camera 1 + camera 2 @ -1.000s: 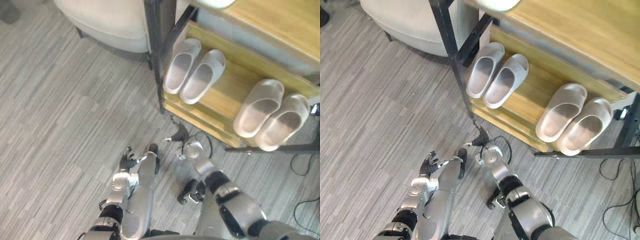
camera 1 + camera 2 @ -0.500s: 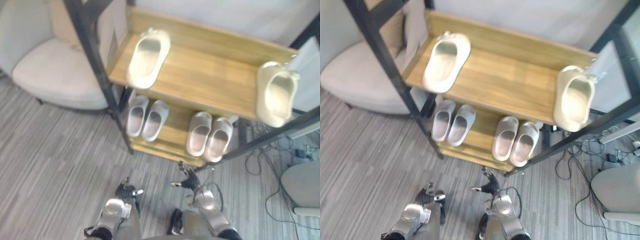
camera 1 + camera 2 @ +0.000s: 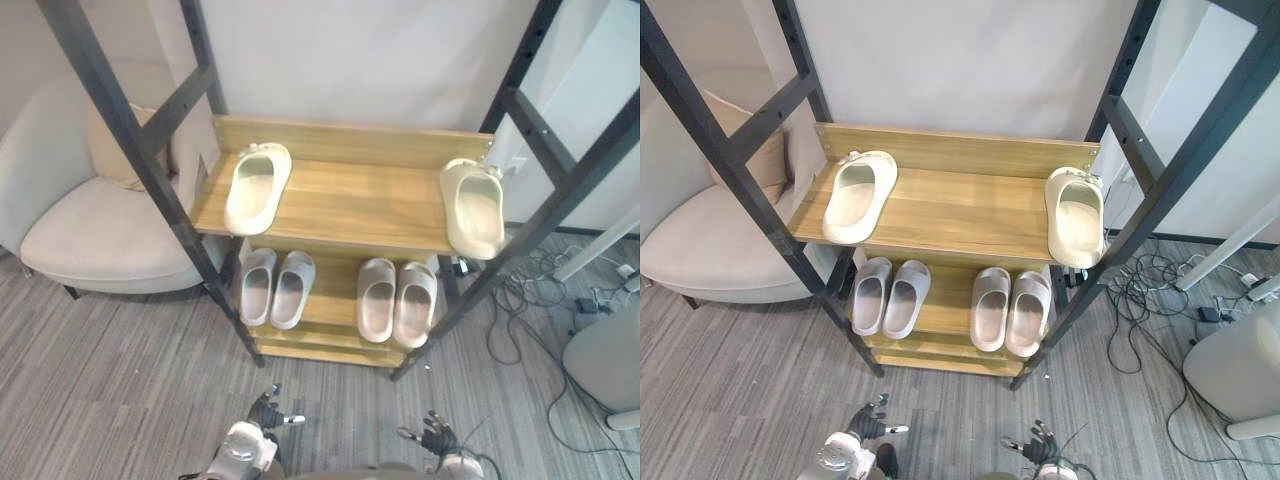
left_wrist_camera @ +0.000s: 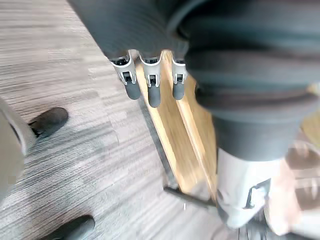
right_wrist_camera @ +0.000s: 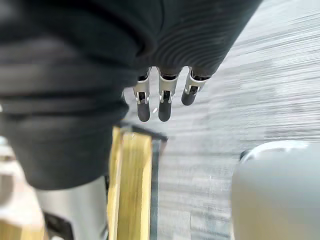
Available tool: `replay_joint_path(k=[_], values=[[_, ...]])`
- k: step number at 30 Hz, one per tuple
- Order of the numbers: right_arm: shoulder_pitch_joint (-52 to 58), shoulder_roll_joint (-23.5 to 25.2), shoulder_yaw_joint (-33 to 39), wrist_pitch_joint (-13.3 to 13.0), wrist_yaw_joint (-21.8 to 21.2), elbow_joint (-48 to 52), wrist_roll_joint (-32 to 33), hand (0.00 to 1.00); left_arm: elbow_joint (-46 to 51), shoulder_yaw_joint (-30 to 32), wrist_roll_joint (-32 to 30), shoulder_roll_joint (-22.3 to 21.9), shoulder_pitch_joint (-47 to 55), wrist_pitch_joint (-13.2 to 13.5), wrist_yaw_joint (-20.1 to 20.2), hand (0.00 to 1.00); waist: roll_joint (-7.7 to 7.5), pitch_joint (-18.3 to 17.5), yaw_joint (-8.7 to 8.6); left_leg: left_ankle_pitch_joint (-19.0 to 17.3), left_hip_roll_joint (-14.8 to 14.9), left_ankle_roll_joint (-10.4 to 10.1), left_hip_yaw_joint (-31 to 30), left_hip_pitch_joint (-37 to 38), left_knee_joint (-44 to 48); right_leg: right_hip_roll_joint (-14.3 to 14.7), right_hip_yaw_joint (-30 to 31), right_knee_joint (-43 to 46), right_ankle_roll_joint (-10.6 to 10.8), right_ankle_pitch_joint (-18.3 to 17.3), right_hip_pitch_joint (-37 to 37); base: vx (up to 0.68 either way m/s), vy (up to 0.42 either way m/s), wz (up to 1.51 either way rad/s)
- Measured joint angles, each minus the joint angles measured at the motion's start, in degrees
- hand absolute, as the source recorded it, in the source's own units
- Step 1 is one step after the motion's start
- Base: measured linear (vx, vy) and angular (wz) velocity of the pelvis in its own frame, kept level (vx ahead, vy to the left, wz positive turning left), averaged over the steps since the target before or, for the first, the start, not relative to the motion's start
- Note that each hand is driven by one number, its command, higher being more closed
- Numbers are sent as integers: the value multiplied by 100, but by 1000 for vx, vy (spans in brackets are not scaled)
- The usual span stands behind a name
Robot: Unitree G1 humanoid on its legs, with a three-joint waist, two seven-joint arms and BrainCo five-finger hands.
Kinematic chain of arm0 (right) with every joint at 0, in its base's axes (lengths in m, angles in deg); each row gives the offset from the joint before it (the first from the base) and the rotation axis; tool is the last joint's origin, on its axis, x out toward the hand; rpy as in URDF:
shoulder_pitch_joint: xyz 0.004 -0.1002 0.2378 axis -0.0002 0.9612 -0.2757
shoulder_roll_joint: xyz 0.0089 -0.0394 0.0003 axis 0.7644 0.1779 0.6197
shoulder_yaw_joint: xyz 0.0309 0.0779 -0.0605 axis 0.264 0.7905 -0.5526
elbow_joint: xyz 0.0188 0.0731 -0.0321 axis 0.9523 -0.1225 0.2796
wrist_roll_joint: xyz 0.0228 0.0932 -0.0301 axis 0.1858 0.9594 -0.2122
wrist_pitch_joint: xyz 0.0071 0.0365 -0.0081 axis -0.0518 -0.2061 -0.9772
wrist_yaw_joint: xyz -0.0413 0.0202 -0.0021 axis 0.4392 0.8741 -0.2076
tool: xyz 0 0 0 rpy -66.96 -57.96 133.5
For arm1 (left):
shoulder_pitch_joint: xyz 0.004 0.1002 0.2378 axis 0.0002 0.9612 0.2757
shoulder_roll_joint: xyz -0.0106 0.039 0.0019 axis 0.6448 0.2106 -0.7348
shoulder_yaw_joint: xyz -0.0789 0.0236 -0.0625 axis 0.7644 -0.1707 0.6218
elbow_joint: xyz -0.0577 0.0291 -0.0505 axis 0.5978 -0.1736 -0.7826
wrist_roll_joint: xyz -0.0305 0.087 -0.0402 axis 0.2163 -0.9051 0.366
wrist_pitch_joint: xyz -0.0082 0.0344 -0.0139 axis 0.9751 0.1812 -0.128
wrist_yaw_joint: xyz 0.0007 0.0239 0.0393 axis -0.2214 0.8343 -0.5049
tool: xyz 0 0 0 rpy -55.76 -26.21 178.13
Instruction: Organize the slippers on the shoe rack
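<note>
The shoe rack has a black frame and wooden shelves. On its upper shelf one cream slipper lies at the left end and another cream slipper at the right end, far apart. The lower shelf holds two pale grey pairs side by side, the left pair and the right pair. My left hand and right hand hang low over the floor in front of the rack, both open and empty. Straight left fingers and straight right fingers point toward the rack's bottom wooden edge.
A beige armchair with a cushion stands against the rack's left side. Cables trail over the grey carpet to the right of the rack, beside a pale rounded object. A white wall is behind.
The camera has tilted up from the floor and lower shelf to the whole rack. Both hands now sit at the bottom edge, still empty.
</note>
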Motion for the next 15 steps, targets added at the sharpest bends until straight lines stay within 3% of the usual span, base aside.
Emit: replay_joint_path(k=[2, 6, 15], values=[[87, -7, 33, 25, -7, -63, 172, 0, 143, -237, 11, -37, 2, -4, 6, 0, 7, -13, -2, 43, -29, 21, -4, 60, -119, -8, 26, -31, 23, 33, 6, -45, 59, -7], [345, 43, 207, 104, -6, -87, 536, 0, 1464, -1022, 367, 1, 3, 19, 180, 0, 22, -30, -35, 4, -143, 5, -77, 101, -129, -84, 52, -152, 66, 79, 97, -38, 53, 0], [416, -55, 143, 109, -15, -89, 589, 0, 4076, -1603, 1400, 88, -13, 159, 678, 0, 175, -116, -182, -40, -210, 56, -292, 98, -155, -97, 29, -206, 103, 42, 185, -8, 8, 7]])
